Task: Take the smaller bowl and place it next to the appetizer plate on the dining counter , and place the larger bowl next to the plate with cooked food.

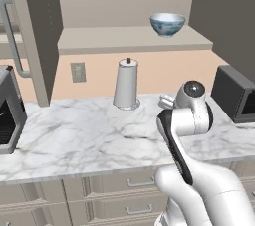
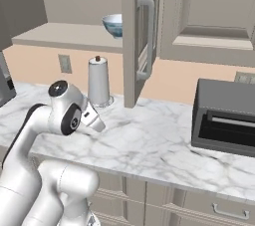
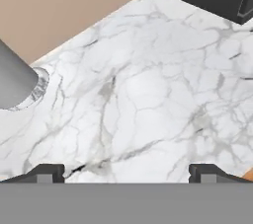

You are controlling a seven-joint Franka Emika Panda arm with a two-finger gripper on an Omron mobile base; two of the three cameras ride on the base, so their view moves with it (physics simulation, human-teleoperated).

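Spread wide and holding nothing, the end effector hangs low over the marble table, its two dark fingertips far apart in the hand view with only veined stone between them; it looks down and forward at the table, not up at the shelf. Going from largest to smallest: the table runs across both base views, with drawer fronts below its near edge; above it, an open cabinet door with a long grey handle stands out toward the robot, and a beige shelf lies behind it against the wall. A black toaster oven sits on the table to the right, a dark appliance at the far left edge, and a grey paper towel holder stands upright near the wall, left of the end effector and apart from it. Smallest is the smaller bowl, blue and white, upright on the shelf's right part, near its front edge; in the right base view it peeks out just left of the open door. The relation that matters is vertical: the bowl lies well above the end effector and farther back, roughly over it. My judgement is that the hand must rise and tip level to reach the rim, keeping clear of the door on the right.
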